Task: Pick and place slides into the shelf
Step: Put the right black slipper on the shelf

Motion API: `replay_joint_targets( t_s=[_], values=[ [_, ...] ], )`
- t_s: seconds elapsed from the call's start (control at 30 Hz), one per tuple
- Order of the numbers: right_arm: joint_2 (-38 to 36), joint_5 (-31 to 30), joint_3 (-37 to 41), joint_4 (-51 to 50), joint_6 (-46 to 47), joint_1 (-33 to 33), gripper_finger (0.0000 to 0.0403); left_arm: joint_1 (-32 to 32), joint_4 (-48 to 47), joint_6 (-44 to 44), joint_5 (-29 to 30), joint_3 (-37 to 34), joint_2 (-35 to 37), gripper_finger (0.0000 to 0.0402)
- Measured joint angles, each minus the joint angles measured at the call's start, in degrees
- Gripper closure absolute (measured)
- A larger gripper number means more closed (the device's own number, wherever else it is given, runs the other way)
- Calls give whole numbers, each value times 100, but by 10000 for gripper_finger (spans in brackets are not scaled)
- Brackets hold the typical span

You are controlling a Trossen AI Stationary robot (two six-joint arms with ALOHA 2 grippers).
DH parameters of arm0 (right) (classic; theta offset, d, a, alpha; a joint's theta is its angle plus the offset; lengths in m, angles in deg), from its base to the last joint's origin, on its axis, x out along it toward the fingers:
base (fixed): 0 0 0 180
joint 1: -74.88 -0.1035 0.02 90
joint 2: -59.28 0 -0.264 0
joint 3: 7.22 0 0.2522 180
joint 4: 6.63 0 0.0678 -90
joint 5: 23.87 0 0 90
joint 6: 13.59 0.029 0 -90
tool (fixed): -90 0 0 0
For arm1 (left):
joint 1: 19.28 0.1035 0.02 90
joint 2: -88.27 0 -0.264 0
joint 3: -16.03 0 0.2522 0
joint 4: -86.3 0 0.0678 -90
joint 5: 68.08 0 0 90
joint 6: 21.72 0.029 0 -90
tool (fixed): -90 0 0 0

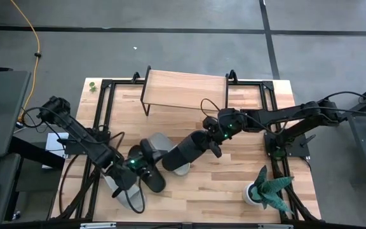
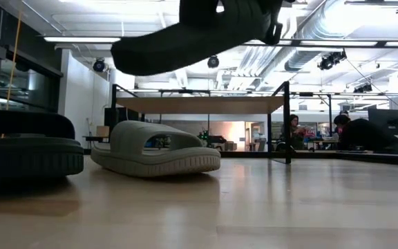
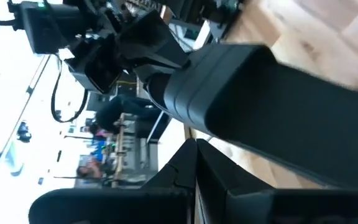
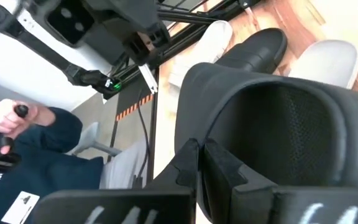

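My right gripper [image 1: 216,135] is shut on a black slide [image 1: 188,152], which it carries above the table in front of the shelf [image 1: 186,89]. In the low view this slide [image 2: 199,31] hangs high over a pale grey-green slide [image 2: 154,149] that rests on its sole. The second black slide [image 1: 150,168] and another pale slide [image 1: 114,184] lie below my left gripper [image 1: 131,166], whose fingers are shut [image 3: 196,168]. The shelf stands on thin black legs near the far edge, its board bare. My right gripper holds the black slide by the end nearest the arm, at the rim beside the strap opening [image 4: 194,118], pinched between the two fingers. The slide is lifted clear and slants down away from the fingers [image 2: 133,59]. My left gripper is high above the table, clear of the black slide lying there.
A potted plant [image 1: 265,191] stands at the table's near right corner. Black frame rails [image 1: 107,102] run along the table's sides. People sit in the room beyond [image 2: 292,131], and a person holding a controller [image 4: 23,143] shows in the right wrist view.
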Motion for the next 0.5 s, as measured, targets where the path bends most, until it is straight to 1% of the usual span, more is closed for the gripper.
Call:
replay_joint_targets(
  t_s=[0.13, 0.2, 0.33, 0.5],
  values=[
    [2, 64, 0, 59, -19, 21, 403, 5, 81, 308, 205, -1, -242, 397],
    [4, 107, 0, 113, -27, 21, 403, 4, 294, 504, 313, -2, -372, 384],
    [4, 189, -4, 352, -44, 43, 403, 0, 809, 1015, 535, -1, -563, 334],
    [4, 199, -4, 331, -63, 47, 403, 0, 1343, 1523, 525, 0, -582, 264]
  ],
)
